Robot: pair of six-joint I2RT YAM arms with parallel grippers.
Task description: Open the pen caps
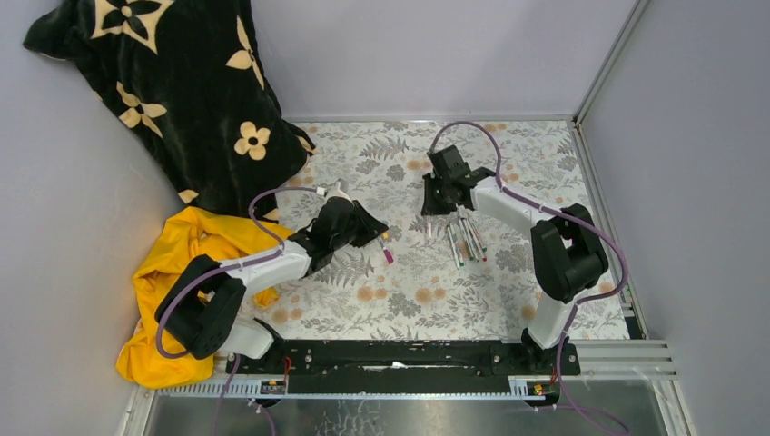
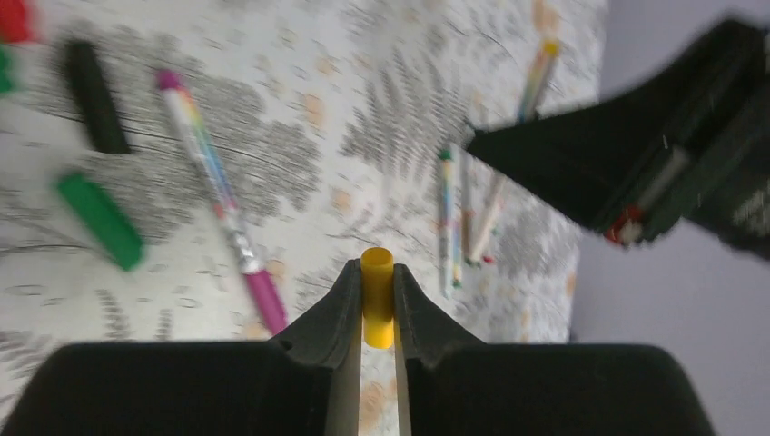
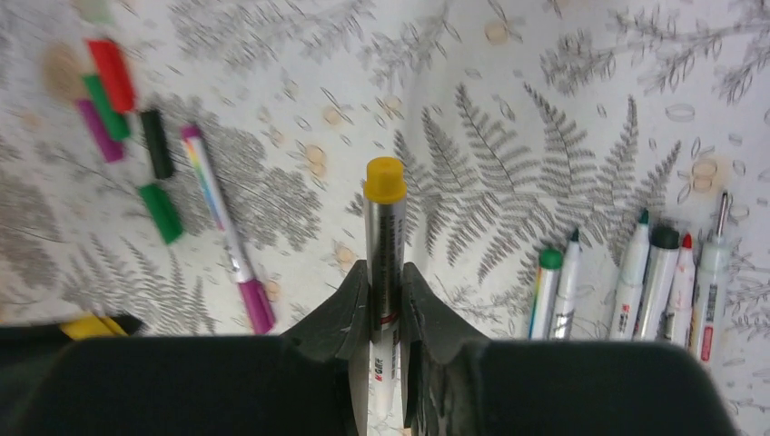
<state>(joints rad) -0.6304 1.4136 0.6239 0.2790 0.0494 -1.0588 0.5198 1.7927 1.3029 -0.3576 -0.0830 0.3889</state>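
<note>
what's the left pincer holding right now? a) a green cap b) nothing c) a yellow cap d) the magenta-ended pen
c: in the left wrist view the left pincer is closed on a yellow cap, while the green cap and the magenta-ended pen lie loose beyond it. The right pincer grips the yellow-ended pen.

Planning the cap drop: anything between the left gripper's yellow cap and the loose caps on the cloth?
Only the magenta pen: it lies flat on the cloth between the left gripper, shut on the yellow cap, and the loose caps. Nothing else visible there; a raised path should clear it.
</note>
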